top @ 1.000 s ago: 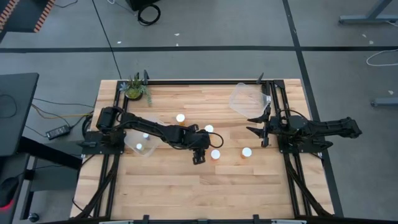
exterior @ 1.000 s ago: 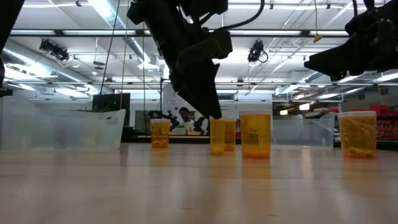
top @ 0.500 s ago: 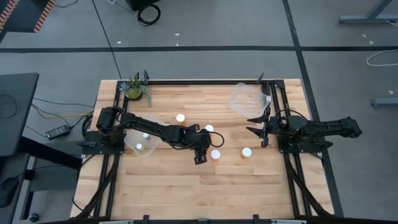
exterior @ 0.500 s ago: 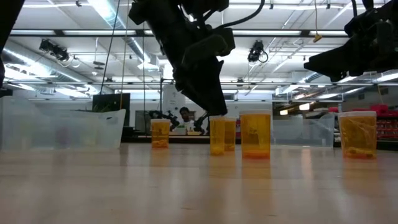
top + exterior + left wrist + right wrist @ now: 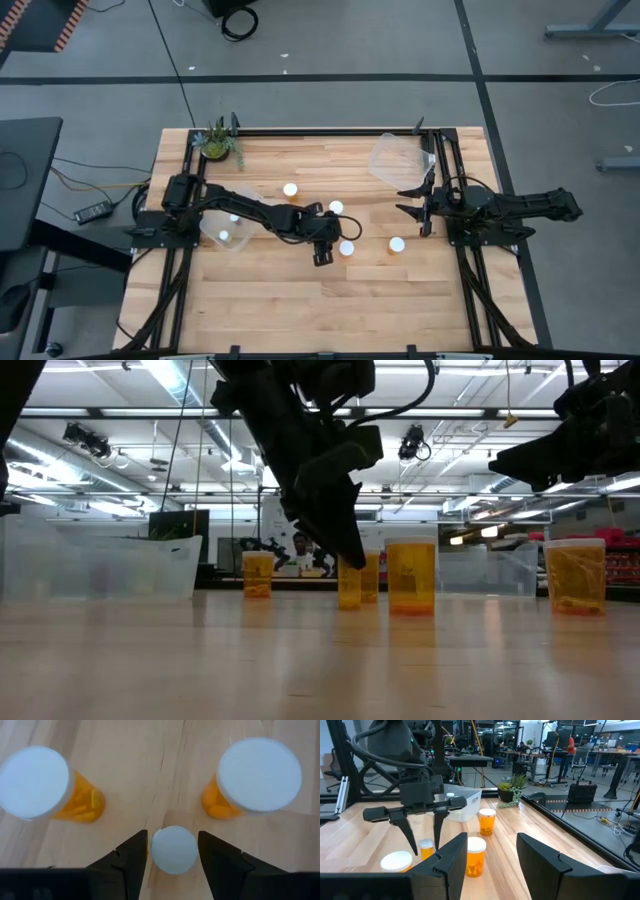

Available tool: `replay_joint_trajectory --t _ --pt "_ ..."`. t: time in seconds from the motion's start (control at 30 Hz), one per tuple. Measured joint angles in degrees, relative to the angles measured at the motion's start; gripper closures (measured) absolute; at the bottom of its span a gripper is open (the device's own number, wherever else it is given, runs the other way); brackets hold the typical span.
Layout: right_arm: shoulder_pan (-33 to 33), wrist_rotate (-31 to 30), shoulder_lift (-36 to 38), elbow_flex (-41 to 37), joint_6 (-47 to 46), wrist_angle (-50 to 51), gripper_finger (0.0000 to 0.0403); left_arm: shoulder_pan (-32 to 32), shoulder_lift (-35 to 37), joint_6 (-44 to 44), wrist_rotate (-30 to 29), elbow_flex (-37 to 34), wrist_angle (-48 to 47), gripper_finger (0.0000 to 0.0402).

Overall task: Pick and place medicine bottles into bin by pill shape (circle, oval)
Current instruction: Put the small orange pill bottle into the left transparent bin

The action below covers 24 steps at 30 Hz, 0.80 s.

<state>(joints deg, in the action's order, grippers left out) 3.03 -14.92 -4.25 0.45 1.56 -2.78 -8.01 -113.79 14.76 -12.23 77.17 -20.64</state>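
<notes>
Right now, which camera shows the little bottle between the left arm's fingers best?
The left wrist view: the little bottle fills the gap between the left gripper's fingers, white cap up. The high view does not show it, as the left gripper hides it. In the low view the arm half hides it. The right wrist view sees it from afar.

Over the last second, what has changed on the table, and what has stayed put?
The left gripper has come lower over the small amber plastic bottle with a white cap, and its jaws have narrowed either side of that cap without yet touching it. The right gripper has not moved, jaws part open, near the clear plastic bin. The other amber bottles and the green potted plant have stayed put.
</notes>
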Motion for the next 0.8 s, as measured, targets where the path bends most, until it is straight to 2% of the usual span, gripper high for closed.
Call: replay_joint_trajectory --t 0.53,0.67,0.8 --pt "0.00 0.00 0.00 0.00 0.00 0.06 0.0225 0.00 0.12 0.79 0.73 2.17 -1.23 0.0279" --pt "0.00 0.00 0.00 0.00 0.00 0.06 0.0225 -0.26 0.16 1.18 2.87 6.23 -6.92 0.0271" --pt "0.00 0.00 0.00 0.00 0.00 0.08 0.0225 -1.31 0.21 2.80 3.03 10.57 -17.36 0.0267"
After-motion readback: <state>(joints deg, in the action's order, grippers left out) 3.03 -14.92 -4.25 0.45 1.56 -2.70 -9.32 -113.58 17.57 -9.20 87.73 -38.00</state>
